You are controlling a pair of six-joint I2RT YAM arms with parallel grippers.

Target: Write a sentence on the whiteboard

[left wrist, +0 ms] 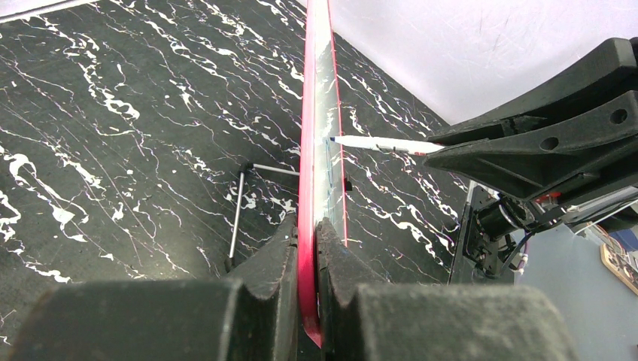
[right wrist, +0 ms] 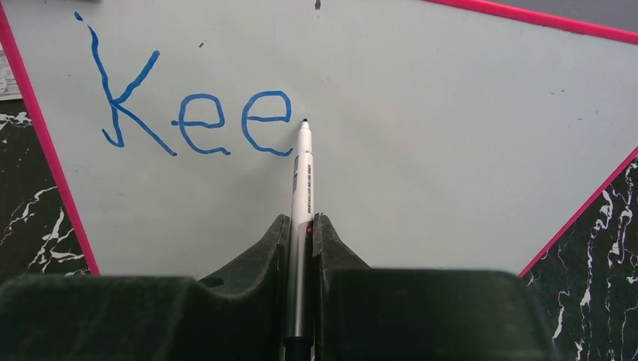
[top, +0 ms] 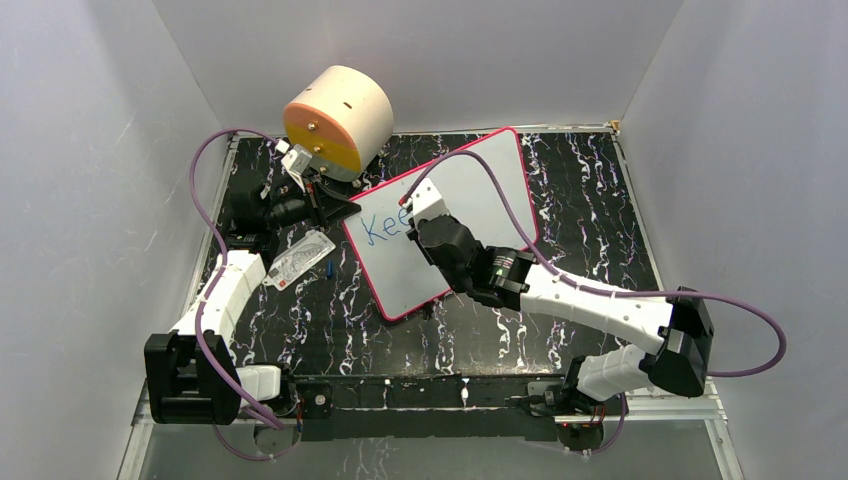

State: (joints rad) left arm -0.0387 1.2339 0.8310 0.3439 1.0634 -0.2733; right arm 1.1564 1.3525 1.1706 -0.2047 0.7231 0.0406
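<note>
The whiteboard [top: 470, 185] with its pink-red border lies tilted on the dark table. Blue handwriting [top: 381, 226] on it reads "Kee" [right wrist: 192, 120]. My left gripper [left wrist: 307, 233] is shut on the board's left edge [left wrist: 307, 188], seen edge-on in the left wrist view. My right gripper [right wrist: 301, 226] is shut on a white marker [right wrist: 301, 188]. Its blue tip [right wrist: 304, 122] rests on the board just right of the last "e". In the top view my right gripper [top: 418, 222] hovers over the board's middle. The marker also shows in the left wrist view [left wrist: 384, 143].
A cream and orange cylinder [top: 338, 120] stands at the back left. A small white printed card [top: 298, 260] and a small blue cap [top: 329, 268] lie left of the board. A thin metal frame stands on the table behind the board.
</note>
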